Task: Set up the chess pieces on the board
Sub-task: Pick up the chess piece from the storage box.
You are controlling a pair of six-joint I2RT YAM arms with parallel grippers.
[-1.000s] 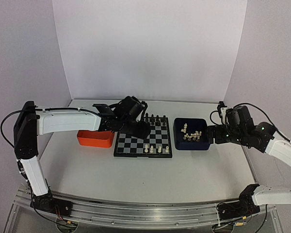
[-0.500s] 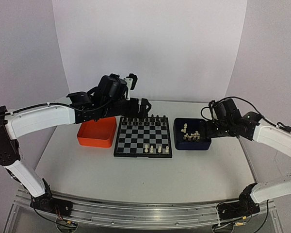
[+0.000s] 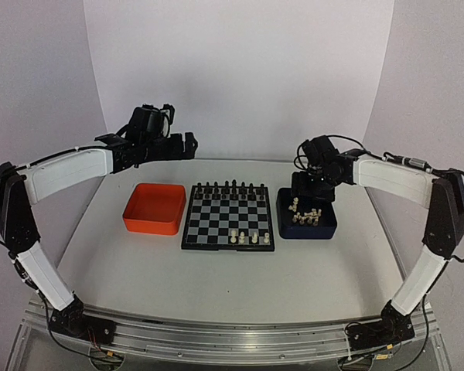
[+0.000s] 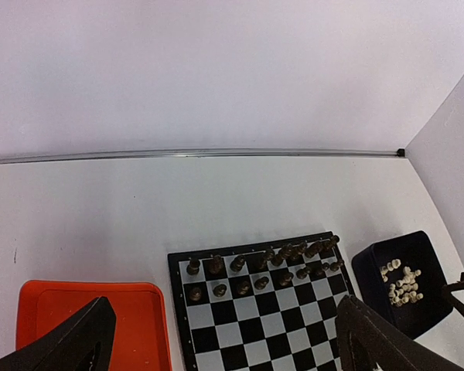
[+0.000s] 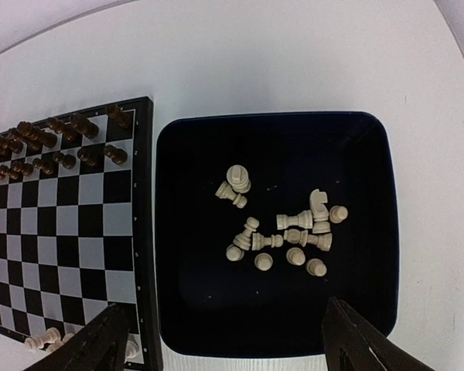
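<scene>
Wide bare table (image 3: pixel 216 286) on near side of board (image 3: pixel 216 220). Crowded along far two rows with black pieces (image 3: pixel 228 188); open across middle squares; a few white pieces (image 3: pixel 244 237) at near edge. Hemmed left by orange tray (image 3: pixel 151 226), right by blue tray (image 3: pixel 305 234).

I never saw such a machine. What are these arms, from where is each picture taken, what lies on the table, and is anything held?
These are two robot arms, each ending in a two-finger gripper. The wide picture comes from a fixed camera above and behind them; the other two from cameras on their wrists. On the table lie a chessboard, an orange tray on its left and a blue tray on its right. Black pieces stand on the far rows, a few white pieces on the near row; more white pieces lie in the blue tray. The left gripper and the right gripper are open, holding nothing.
</scene>
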